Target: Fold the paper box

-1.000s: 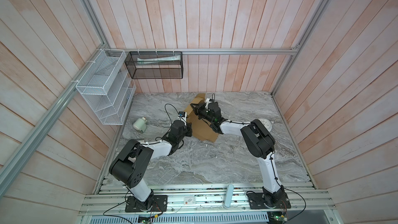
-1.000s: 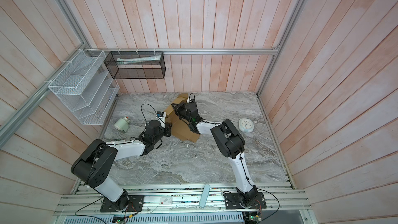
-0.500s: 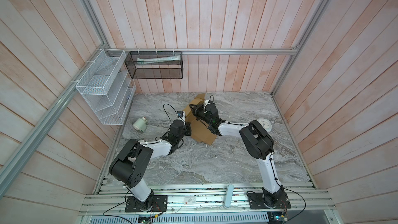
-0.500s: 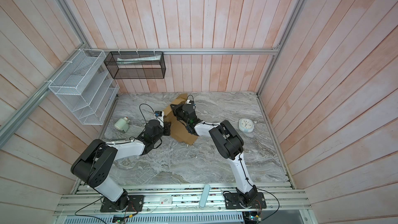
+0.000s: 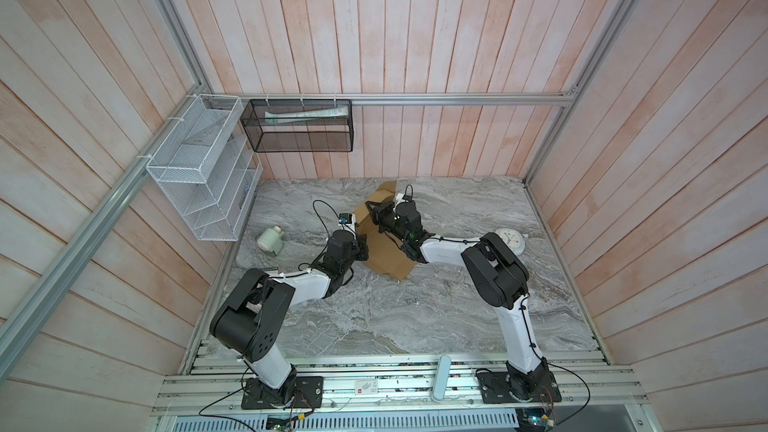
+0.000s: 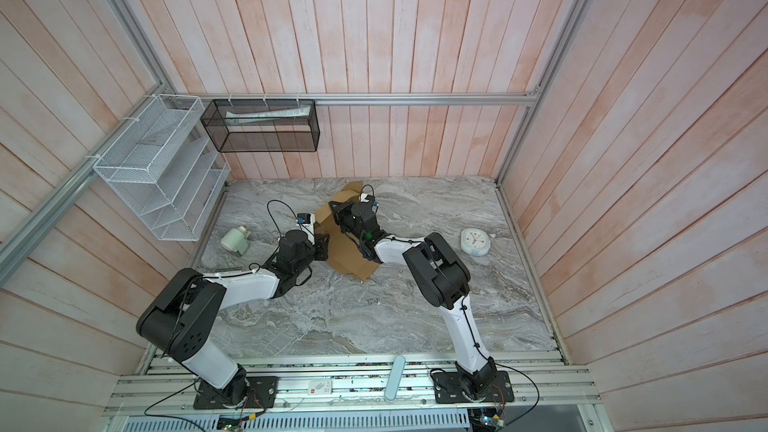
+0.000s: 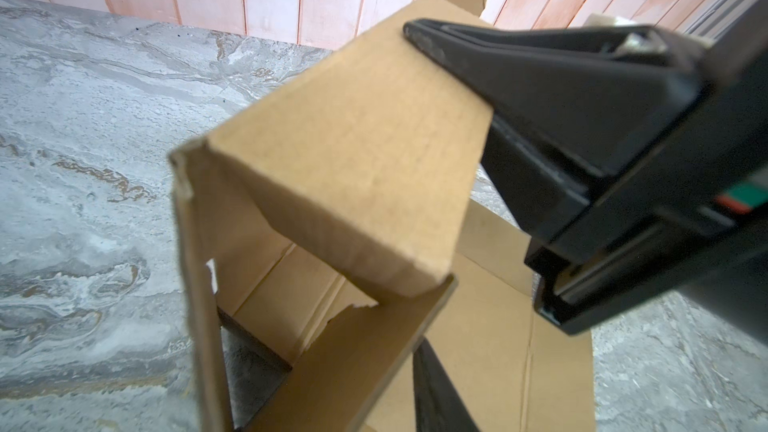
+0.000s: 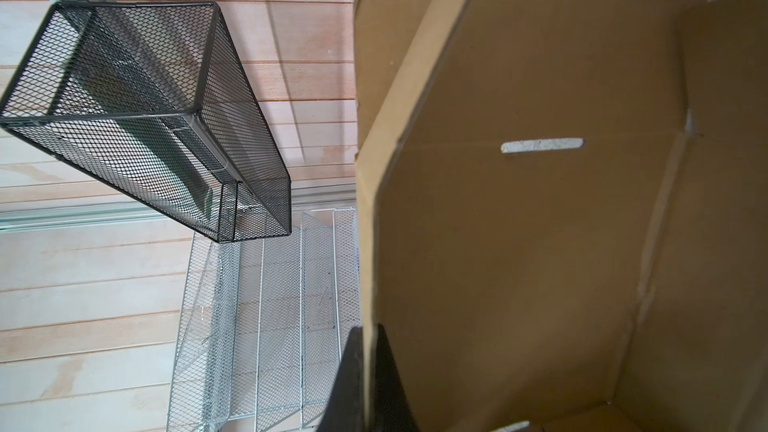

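In both top views the paper box [image 5: 388, 257] lies half-raised on the marble table [image 5: 415, 317], towards the back and between the two arms. The right gripper [image 5: 376, 213] reaches over its far flaps and the left gripper [image 5: 361, 249] sits at its near-left edge. Your risk here is that the arms pull against each other (nothing else pins the sheet to the table), so the whole blank could slide or swing instead of creasing. In the left wrist view the right gripper [image 7: 419, 35] is clamped on the top edge of a raised flap, while one finger [image 7: 436, 392] of the left gripper stands just beside an upright side wall. You cannot tell whether that claw pinches the wall or merely straddles it. If it is loose, the wall may spring flat when the flap is pushed over. If the flap comes down off line, its end may miss the walls and buckle. In the right wrist view the right gripper [image 8: 368, 338] is closed on a thin cardboard edge, with the black mesh basket [image 8: 145, 97] beyond, and so narrow a bite could slip. The box is plain brown corrugated board, unprinted, scored with fold lines and cut with a narrow slit [image 8: 542, 145]. Its flaps tilt at differing angles, and none looks locked.
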